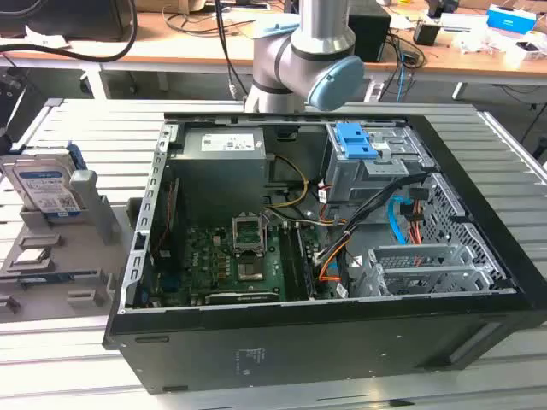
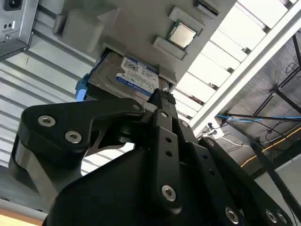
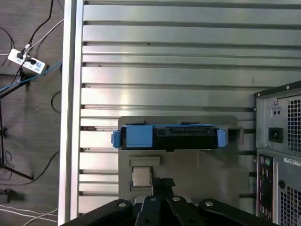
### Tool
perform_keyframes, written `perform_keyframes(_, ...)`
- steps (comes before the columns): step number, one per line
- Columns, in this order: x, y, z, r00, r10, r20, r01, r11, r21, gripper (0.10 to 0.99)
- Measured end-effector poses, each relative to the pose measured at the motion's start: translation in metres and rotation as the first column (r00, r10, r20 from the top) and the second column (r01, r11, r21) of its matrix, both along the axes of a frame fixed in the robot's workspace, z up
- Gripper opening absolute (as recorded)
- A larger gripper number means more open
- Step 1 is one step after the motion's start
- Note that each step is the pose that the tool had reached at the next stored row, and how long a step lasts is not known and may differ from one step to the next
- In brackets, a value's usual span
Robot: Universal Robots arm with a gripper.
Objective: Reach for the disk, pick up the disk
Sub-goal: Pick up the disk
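The disk (image 1: pixel 43 184) stands on edge in a grey holder (image 1: pixel 90 205) at the exterior view's left, beside the computer case. It has a dark metal body, a white-and-blue label and a blue rail frame. In the second wrist view the disk (image 2: pixel 129 75) shows its label just beyond my gripper (image 2: pixel 162 96). From the first wrist view I look down on the disk's (image 3: pixel 169 136) blue-framed top edge, with the gripper (image 3: pixel 162 184) a short way off over the holder (image 3: pixel 202 165). Nothing is in the gripper, and it is apart from the disk.
An open black computer case (image 1: pixel 325 342) stands at the middle, with a blue latch plate (image 1: pixel 355 141) on its silver drive cage. A small silver processor chip (image 3: pixel 140 176) lies in the holder near the disk. The slatted table ends at a rail (image 3: pixel 73 94), with floor cables beyond.
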State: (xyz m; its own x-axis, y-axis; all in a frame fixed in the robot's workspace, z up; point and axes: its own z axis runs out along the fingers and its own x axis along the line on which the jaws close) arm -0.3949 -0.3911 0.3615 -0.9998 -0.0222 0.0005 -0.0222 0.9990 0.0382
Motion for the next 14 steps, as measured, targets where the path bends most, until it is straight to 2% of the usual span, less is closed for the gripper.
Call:
perform_keyframes(2,0.0000,0.0000,0.0000,0.9963,0.086,0.0001,-0.086,0.9963,0.000,0.106)
perform_keyframes(9,0.0000,0.0000,0.0000,0.9888,0.149,0.0000,-0.149,0.9888,0.000,0.106)
perform_keyframes(14,0.0000,0.0000,0.0000,0.9785,0.206,0.0001,-0.206,0.9785,0.000,0.106)
